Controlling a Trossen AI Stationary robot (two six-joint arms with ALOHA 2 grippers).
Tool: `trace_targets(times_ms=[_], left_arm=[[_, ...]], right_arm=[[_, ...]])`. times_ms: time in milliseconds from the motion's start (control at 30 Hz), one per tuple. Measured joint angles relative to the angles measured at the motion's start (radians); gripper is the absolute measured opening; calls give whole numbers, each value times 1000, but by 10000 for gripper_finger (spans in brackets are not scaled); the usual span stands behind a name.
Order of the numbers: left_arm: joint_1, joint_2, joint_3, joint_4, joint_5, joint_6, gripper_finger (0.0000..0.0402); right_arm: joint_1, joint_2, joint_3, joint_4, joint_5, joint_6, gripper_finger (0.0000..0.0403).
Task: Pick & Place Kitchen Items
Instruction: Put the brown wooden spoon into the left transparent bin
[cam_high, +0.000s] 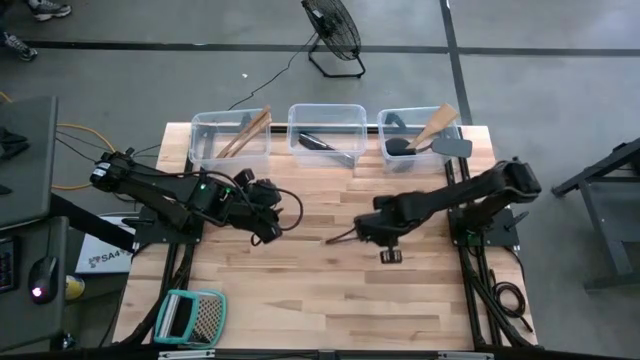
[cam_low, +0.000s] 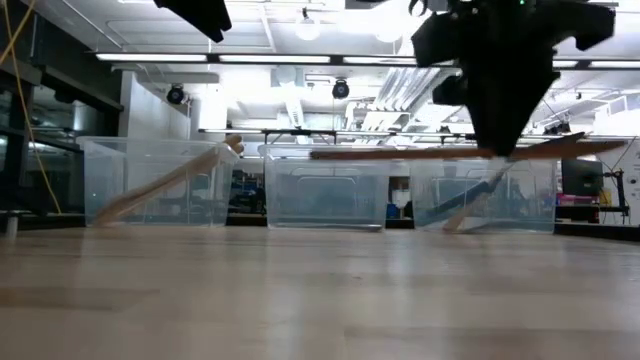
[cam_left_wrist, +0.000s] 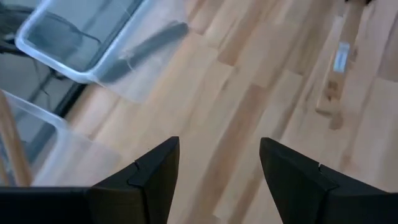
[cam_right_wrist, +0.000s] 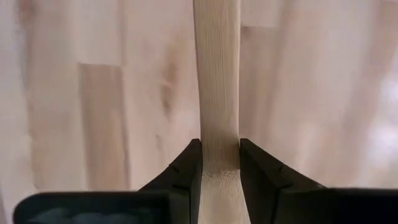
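A long pale wooden utensil (cam_low: 400, 154) hangs level above the table, and my right gripper (cam_right_wrist: 219, 155) is shut on it over the table's middle (cam_high: 385, 238). One end (cam_high: 338, 238) sticks out toward the table's left; the arm hides the rest from above. My left gripper (cam_left_wrist: 219, 162) stands open left of centre (cam_high: 268, 228), slanting down, with nothing between its fingers. More wooden utensils (cam_high: 245, 133) lean in the left bin, black ones (cam_high: 322, 143) lie in the middle bin, and a wooden spatula (cam_high: 437, 125) with black utensils sits in the right bin. My right gripper pinches the wooden utensil's flat handle (cam_right_wrist: 217, 134) by its two narrow edges between the two fingers (cam_right_wrist: 186, 165). The fingers come from above, pointing down, and lie across the handle. The utensil is lifted clear of the table and hangs about level (cam_low: 560, 150).
Three clear plastic bins (cam_high: 200, 150) (cam_high: 325, 112) (cam_high: 384, 150) stand in a row along the far edge. A teal-framed grater (cam_high: 190, 318) lies at the near left corner. Bare wood (cam_high: 330, 300) lies between the arms and the near edge.
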Motion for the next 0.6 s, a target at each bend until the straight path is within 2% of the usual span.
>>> trace_targets(times_ms=[267, 433, 600], left_arm=[[0, 0, 0, 19, -102, 74, 218], [1, 0, 0, 141, -173, 193, 218], [26, 0, 0, 309, -194, 339, 218]], right_arm=[[-102, -181, 0, -55, 100, -8, 76], [-181, -274, 0, -32, 147, -49, 76], [-255, -352, 0, 75, 148, -119, 76]])
